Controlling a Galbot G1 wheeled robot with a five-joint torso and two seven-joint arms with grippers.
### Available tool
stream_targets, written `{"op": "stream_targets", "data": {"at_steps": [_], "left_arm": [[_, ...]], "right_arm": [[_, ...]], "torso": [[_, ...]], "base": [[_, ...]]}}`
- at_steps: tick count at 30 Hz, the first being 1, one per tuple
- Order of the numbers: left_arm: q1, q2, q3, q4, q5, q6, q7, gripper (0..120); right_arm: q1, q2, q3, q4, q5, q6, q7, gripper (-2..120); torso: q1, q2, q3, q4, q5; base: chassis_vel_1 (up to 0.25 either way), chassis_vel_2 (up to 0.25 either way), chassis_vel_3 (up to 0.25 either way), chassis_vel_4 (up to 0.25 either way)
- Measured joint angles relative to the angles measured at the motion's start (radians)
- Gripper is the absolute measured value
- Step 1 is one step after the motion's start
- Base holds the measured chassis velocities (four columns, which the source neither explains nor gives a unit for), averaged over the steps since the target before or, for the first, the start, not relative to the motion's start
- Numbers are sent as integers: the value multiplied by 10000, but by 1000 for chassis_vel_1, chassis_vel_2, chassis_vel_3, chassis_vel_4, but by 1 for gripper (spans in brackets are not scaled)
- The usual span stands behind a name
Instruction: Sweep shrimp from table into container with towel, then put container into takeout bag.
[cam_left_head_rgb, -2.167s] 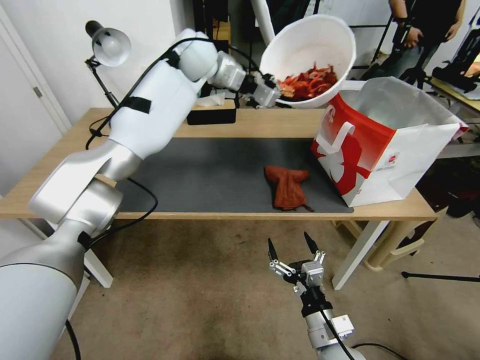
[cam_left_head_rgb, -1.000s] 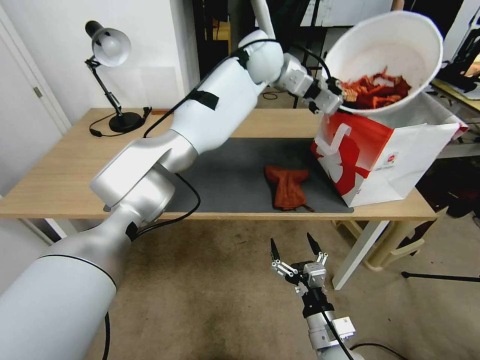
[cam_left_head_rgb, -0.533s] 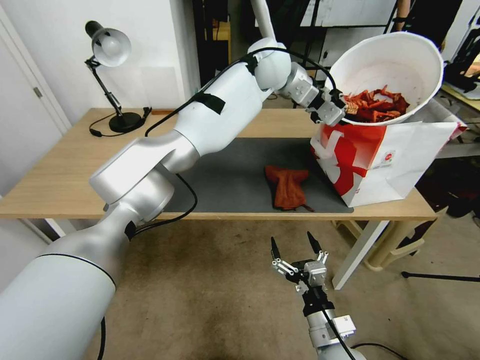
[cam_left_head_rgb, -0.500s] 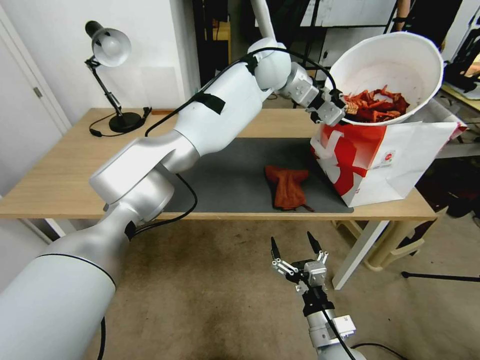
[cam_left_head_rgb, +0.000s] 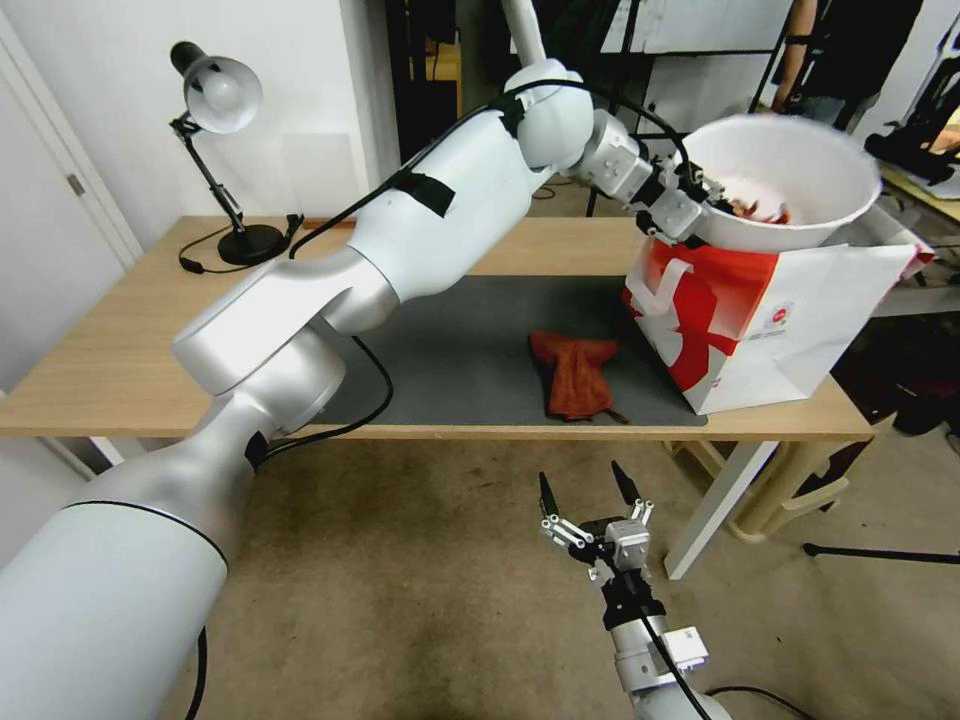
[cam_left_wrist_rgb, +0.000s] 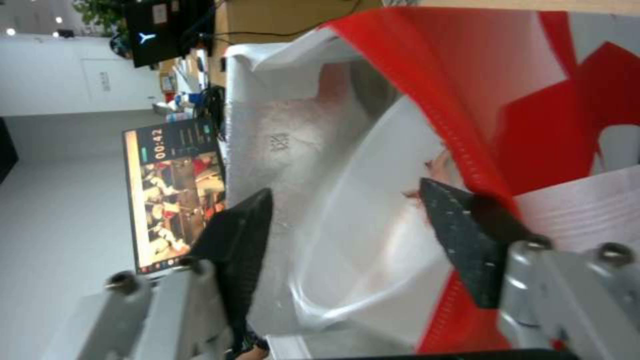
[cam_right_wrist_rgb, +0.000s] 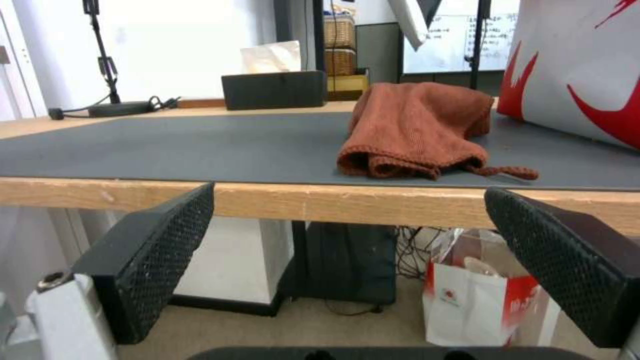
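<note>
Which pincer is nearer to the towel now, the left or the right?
Right. The right pincer hangs open below the table edge, just before the towel; the left pincer is letting go of the container over the takeout bag.

The container (cam_left_head_rgb: 800, 185), gripped at its rim by the left gripper (cam_left_head_rgb: 690, 200), was carried across from above the table and lowered into the takeout bag (cam_left_head_rgb: 770, 310) mouth.

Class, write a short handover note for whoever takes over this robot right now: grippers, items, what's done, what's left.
Left gripper: letting go of the bowl rim, bowl partly inside the bag mouth, shrimp inside.
Right gripper: open, idle below the table edge.
Towel: lying on the mat, beside the bag.
Done: shrimp swept into the bowl.
Left: finish releasing the bowl.
</note>
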Motion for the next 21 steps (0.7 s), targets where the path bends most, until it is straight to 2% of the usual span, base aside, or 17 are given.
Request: {"op": "stream_targets", "data": {"at_steps": [1, 2, 3, 5, 7, 8, 9, 10, 11, 12, 13, 14, 17, 18, 21], "left_arm": [[0, 0, 0, 0, 0, 0, 0, 61], [-7, 1, 14, 19, -89, 41, -18, 64], [-11, 3, 32, 40, -244, 122, -44, 72], [-12, 5, 61, 48, -433, 217, -70, 75], [-17, 6, 273, 38, -1386, 630, -331, 85], [-20, 5, 407, 40, -1829, 783, -645, 88], [-20, 5, 407, 40, -1829, 783, -645, 88], [-22, -3, 625, 94, -2578, 1005, -1321, 95], [-22, -3, 661, 113, -2724, 1059, -1453, 96], [-22, -1, 818, 248, -3603, 1402, -2212, 99], [-11, 1, 907, 328, -4245, 1656, -2724, 100], [-11, 1, 907, 328, -4245, 1656, -2724, 100], [76, 6, 1180, 413, -5872, 2323, -4061, 100], [76, 6, 1180, 413, -5872, 2323, -4061, 100], [276, 7, 1462, 19, -8092, 3654, -5505, 100]], "right_arm": [[0, 0, 0, 0, 0, 0, 0, 100], [2, 5, -7, -3, -4, -1, -1, 100], [2, 17, -22, -6, -14, -2, -4, 100], [0, 28, -36, -7, -22, -2, -8, 100], [-13, 33, -57, -8, -31, -4, -17, 100], [-20, 34, -68, -9, -35, -4, -26, 100], [-20, 34, -68, -9, -35, -4, -26, 100], [-23, 34, -88, -11, -41, -4, -37, 100], [-23, 34, -91, -12, -41, -4, -37, 100], [-13, 29, -120, -27, -48, -4, -40, 100], [14, 18, -157, -35, -51, -5, -41, 100], [14, 18, -157, -35, -51, -5, -41, 100], [41, -4, -197, -50, -54, -5, -42, 100], [41, -4, -197, -50, -54, -5, -42, 100], [76, -25, -213, -68, -55, -6, -42, 100]], "torso": [[0, 0, 0, 0, 0], [0, 0, 0, 0, 0], [0, 0, 1, 1, 0], [0, 0, 0, 2, 0], [-1, 0, 0, 2, 0], [0, 1, 1, 1, 0], [0, 1, 1, 1, 0], [0, 1, 0, -3, 1], [0, 0, 0, -3, 2], [0, 0, 1, -2, 3], [0, 0, 0, 1, 3], [0, 0, 0, 1, 3], [0, 0, 1, 3, -1], [0, 0, 1, 3, -1], [0, 0, 1, 2, 0]], "base": [[0, 0, 0, 0], [0, 0, 0, 0], [0, 0, 0, 0], [0, 0, 0, 0], [0, 0, 0, 0], [0, 0, 0, 0], [0, 0, 0, 0], [0, 0, 0, 0], [0, 0, 0, 0], [0, 0, 0, 0], [0, 0, 0, 0], [0, 0, 0, 0], [0, 0, 0, 0], [0, 0, 0, 0], [0, 0, 0, 0]]}}
